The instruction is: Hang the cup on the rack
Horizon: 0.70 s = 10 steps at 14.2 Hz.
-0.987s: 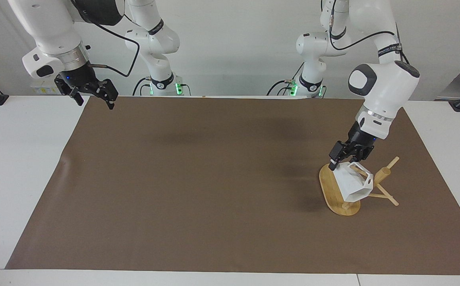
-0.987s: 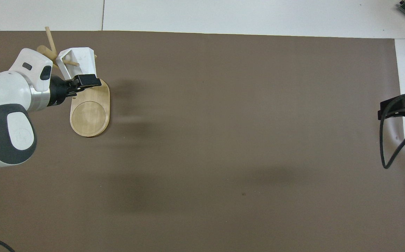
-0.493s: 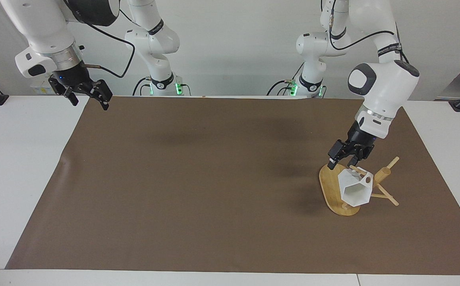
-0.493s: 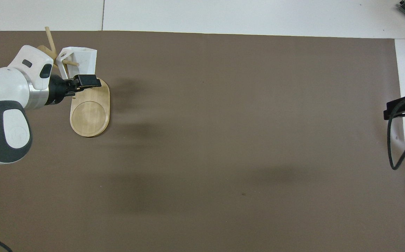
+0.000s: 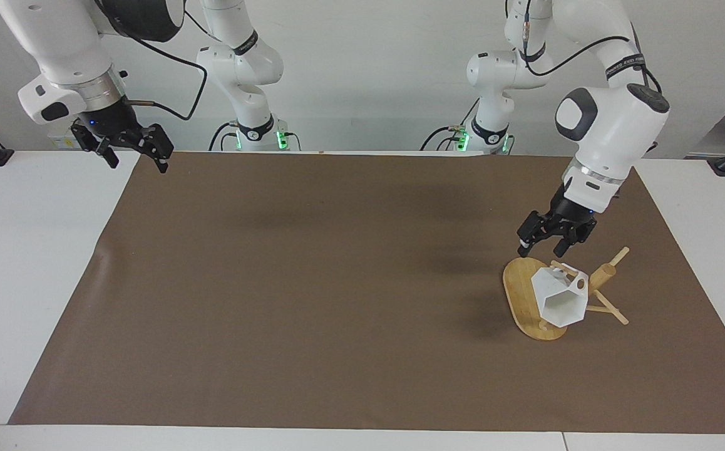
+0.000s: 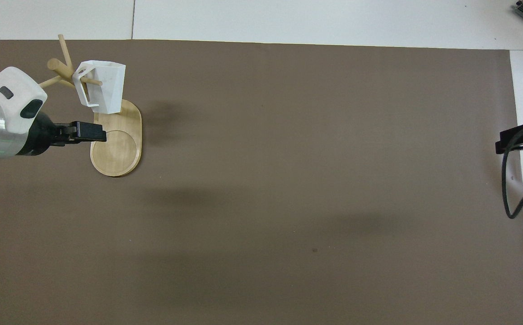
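Note:
The white faceted cup [image 5: 560, 299] [image 6: 106, 87] hangs by its handle on a thin peg of the bamboo rack [image 5: 519, 293] [image 6: 118, 146], its mouth tipped toward the table's edge away from the robots. The rack stands toward the left arm's end of the table. My left gripper [image 5: 541, 251] [image 6: 91, 133] is open and holds nothing. It hovers over the rack's oval base, apart from the cup. At the right arm's end, my right gripper [image 5: 138, 165] [image 6: 515, 141] waits open over the side edge of the mat.
A brown mat [image 5: 306, 282] covers most of the white table [image 5: 30, 263]. The rack's central post [image 5: 605, 274] and its other pegs stick out toward the left arm's end. A black cable [image 6: 512, 198] loops down from the right gripper.
The left gripper has let go of the cup and drawn up and back toward the robots. The cup has swung down to hang on the peg. The right gripper has drifted slightly outward.

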Available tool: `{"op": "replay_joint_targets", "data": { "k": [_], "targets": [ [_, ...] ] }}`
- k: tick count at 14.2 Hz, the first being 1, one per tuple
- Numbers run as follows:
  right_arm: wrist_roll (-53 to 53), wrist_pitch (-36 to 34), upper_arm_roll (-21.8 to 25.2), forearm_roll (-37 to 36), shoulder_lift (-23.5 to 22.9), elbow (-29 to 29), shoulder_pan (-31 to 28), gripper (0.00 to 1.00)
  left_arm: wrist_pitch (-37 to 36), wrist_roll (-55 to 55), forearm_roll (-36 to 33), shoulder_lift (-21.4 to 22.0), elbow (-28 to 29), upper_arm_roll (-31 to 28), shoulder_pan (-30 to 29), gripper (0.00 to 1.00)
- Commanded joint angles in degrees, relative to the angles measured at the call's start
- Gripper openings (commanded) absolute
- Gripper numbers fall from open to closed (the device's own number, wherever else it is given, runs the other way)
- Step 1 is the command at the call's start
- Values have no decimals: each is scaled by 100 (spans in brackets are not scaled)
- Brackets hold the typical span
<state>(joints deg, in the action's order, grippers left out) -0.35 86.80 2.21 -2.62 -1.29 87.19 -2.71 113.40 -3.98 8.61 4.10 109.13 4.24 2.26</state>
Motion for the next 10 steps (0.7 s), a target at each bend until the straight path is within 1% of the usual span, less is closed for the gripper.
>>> {"op": "replay_joint_targets", "data": {
  "k": [1, 3, 5, 6, 8, 10],
  "targets": [
    [-132, 83, 7, 148, 50, 87, -45, 100, -633, 116, -534, 363, -41, 33, -59, 100],
    [-132, 83, -10, 148, 50, 87, -45, 100, -1256, 125, -597, 408, -312, 25, -59, 100],
    [-132, 83, -10, 148, 50, 87, -45, 100, -1802, 125, -885, 364, -812, 51, -50, 100],
    [-124, 83, -10, 148, 50, 87, -45, 100, -1935, 186, -1070, 346, -980, 60, -24, 100],
    [-132, 83, -10, 148, 50, 87, -45, 100, -2076, 449, -1151, 285, -1262, 60, -6, 100],
    [-124, 83, -10, 148, 50, 87, -45, 100, -2033, 486, -1177, 206, -1350, 69, 20, 100]
  ]
}}
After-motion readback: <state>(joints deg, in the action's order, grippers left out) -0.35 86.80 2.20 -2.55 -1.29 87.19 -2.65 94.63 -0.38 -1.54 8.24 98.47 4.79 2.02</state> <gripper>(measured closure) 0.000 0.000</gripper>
